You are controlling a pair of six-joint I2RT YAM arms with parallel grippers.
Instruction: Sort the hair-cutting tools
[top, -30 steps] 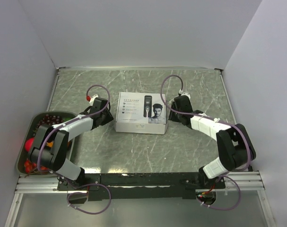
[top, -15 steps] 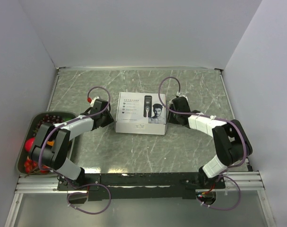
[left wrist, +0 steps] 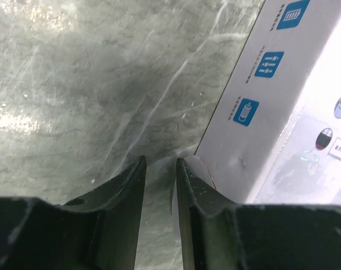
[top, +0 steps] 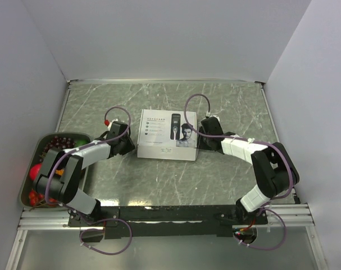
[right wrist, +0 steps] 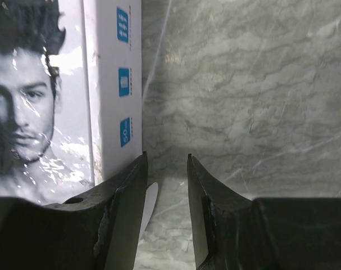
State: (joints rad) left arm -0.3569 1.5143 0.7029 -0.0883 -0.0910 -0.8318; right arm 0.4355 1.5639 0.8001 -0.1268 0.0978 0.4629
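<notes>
Evidently our left jaws and right jaws, both narrowly spread and empty, sit low on the desk (top: 159, 174), equally near the box (top: 167, 135) lying lengthwise left-right between them. No tools show; we judge them inside.

A grey-green marbled tabletop (top: 159, 180) veined with white fills the scene. Plain pale walls box it in: a back wall (top: 170, 39) at 12 o'clock, a side wall (top: 18, 84) at 9 o'clock and another at 3 o'clock. An aluminium rail (top: 41, 218) runs along 6 o'clock, and soft light glares off the stone.
</notes>
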